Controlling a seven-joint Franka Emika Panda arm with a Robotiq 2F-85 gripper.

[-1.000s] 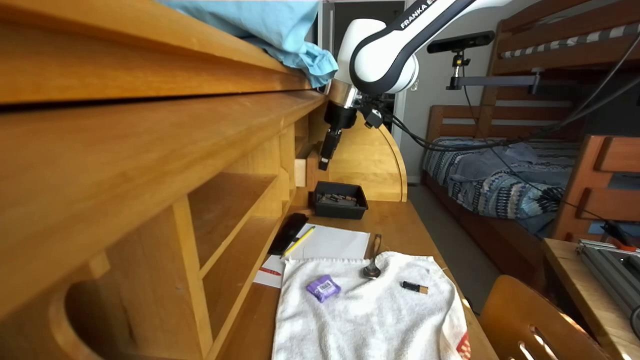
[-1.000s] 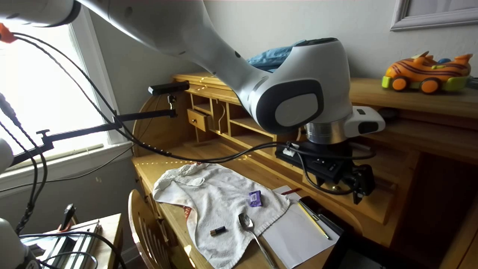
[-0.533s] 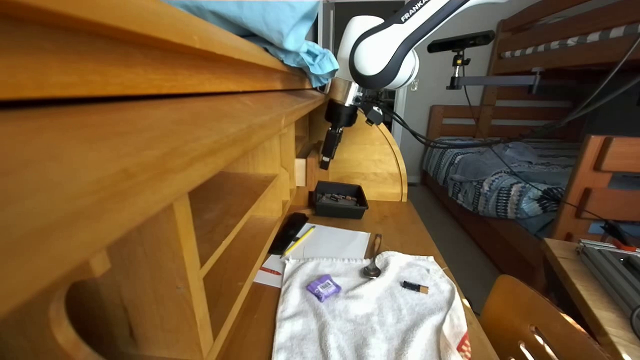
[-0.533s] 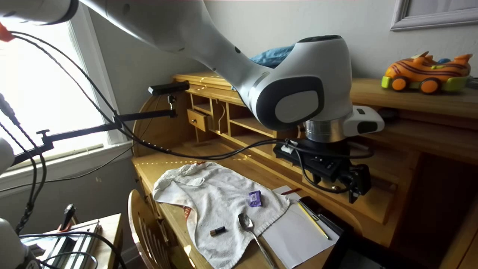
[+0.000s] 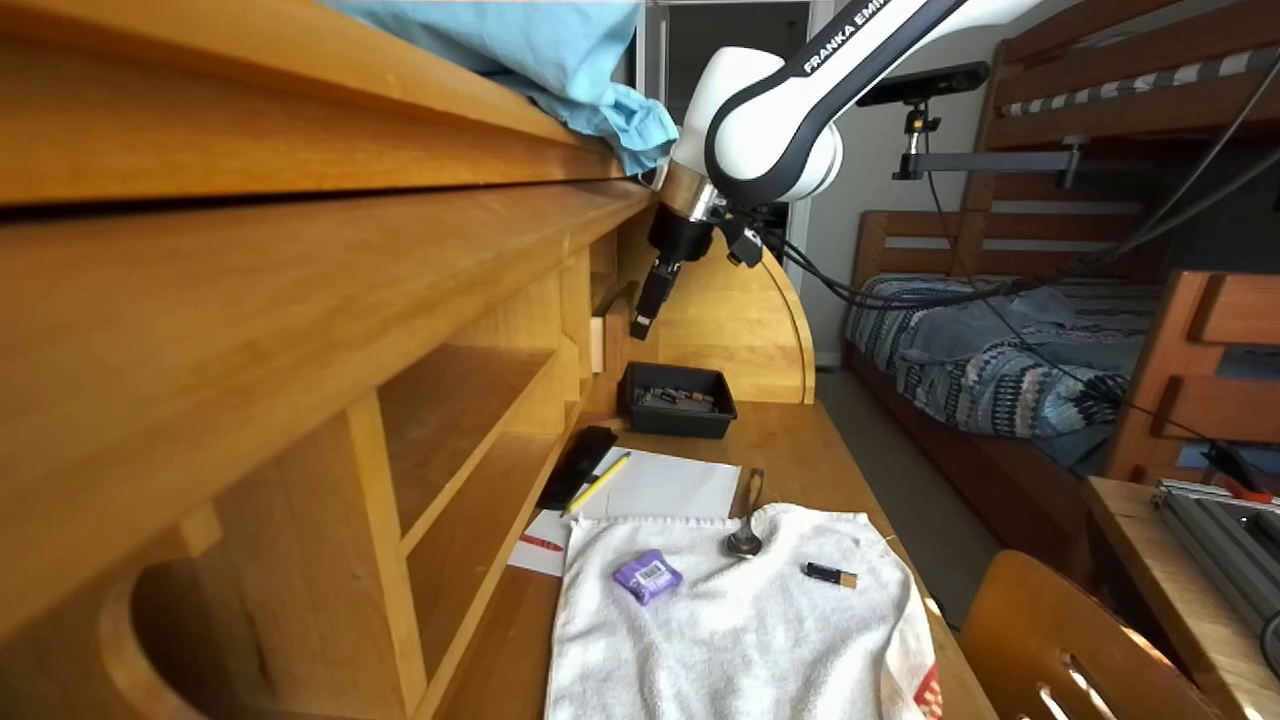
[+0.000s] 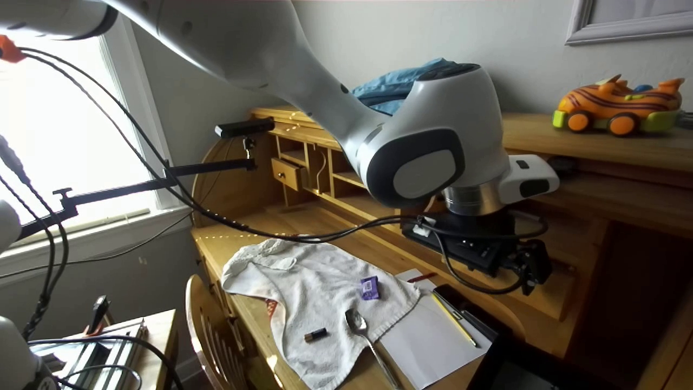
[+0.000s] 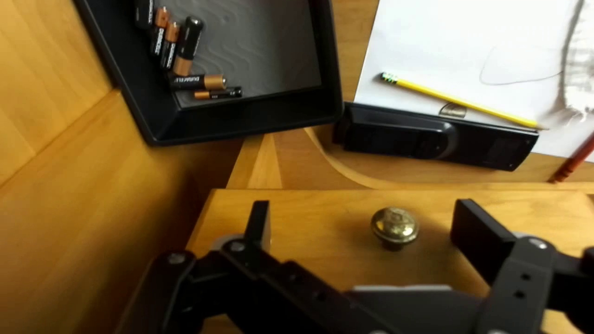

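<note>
1. The gripper (image 7: 362,223) stands wide, holding nothing.
2. In the wrist view the knob (image 7: 394,226), jutting from a drawer (image 7: 315,220), shows low centre in that gap, right of its middle, seemingly untouched.
3. Upper left, a tray (image 7: 260,111) of batteries (image 7: 189,44) sits on the surface (image 7: 352,28).
4. In an exterior view, a bed (image 5: 985,365) stands at right.

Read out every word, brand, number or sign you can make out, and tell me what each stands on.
"FRANKA EMI", the rest cut off by the frame: arm.
"DURACELL": battery in the tray, beside a thin one.
Other batteries there: lettering too blurred or small to be sure of.
Packet: label and barcode too small to read.
Knob: no lettering readable.
</note>
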